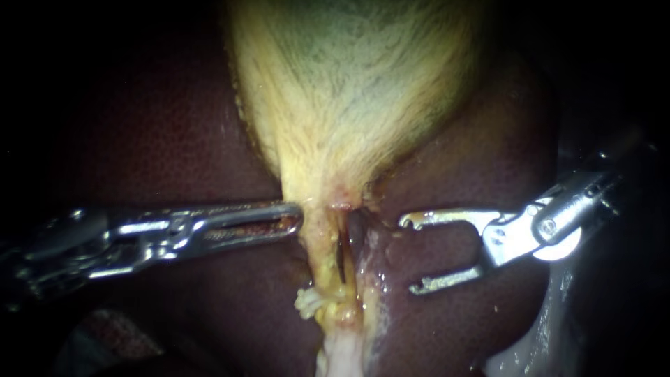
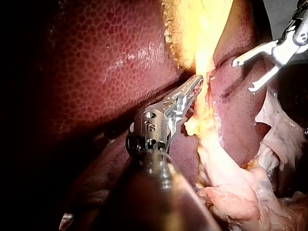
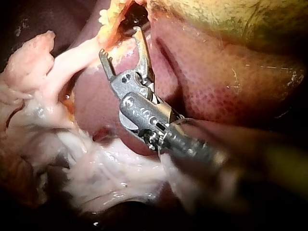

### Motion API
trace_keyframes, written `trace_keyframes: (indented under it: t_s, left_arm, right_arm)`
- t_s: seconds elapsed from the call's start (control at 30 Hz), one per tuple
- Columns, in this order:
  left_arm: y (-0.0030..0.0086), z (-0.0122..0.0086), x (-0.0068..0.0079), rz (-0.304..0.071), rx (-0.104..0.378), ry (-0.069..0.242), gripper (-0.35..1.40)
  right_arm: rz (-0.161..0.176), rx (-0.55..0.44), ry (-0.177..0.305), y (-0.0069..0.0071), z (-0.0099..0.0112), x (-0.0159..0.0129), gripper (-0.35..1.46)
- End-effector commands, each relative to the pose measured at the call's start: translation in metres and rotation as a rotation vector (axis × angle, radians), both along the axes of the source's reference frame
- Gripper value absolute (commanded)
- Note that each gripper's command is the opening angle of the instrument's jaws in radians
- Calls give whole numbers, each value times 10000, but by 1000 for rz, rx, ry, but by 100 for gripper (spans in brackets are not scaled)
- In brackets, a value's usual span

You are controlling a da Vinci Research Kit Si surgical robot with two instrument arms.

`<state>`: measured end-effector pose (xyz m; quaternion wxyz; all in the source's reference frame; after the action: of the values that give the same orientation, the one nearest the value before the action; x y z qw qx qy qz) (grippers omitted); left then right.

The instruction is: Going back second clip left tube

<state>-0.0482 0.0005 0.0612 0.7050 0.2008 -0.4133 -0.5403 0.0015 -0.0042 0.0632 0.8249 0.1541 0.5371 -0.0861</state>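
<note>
Reaching in with the left instrument [image 1: 299, 216], pinched the gallbladder neck [image 1: 322, 199] at its near edge, jaws lying close together and pressed on the yellow tissue from two sides. Saw the gallbladder [image 1: 349, 84] fanning out wide and pale to one side of that grip, and dark liver [image 1: 160, 126] lying under and around the shaft. Held the right instrument [image 1: 410, 253] opposite, jaws spread wide with a clear gap, hooked tips pointed towards the neck and stopped just short of the strands. Found the left tube [image 1: 319, 258] just ahead of the left instrument's tips: a yellow strand running away from the grip on the side opposite the gallbladder. Judged it farther from the right instrument's open jaws than its neighbours, beyond a thinner, darker second strand [image 1: 359, 251] and a dark slit [image 1: 342, 260] between the two. Noted a small lumpy knob [image 1: 307, 304] of yellowish tissue on the left tube, farther along from the grip. From the right wrist camera, made out loose whitish tissue [image 3: 110, 178] lying beside and under the right instrument's shaft, and one open jaw reaching close to the strands while the other stood off over bare liver.
</note>
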Motion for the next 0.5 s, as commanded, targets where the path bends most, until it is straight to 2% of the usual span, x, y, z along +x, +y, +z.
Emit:
trace_keyframes:
  t_s: [0.03,0.5]
  left_arm:
    - [0,1,-1,2,1,4,-35]
    - [-4,25,-27,20,14,10,-35]
  right_arm:
    - [1,1,0,0,0,0,60]
    - [2,2,-1,1,0,2,60]
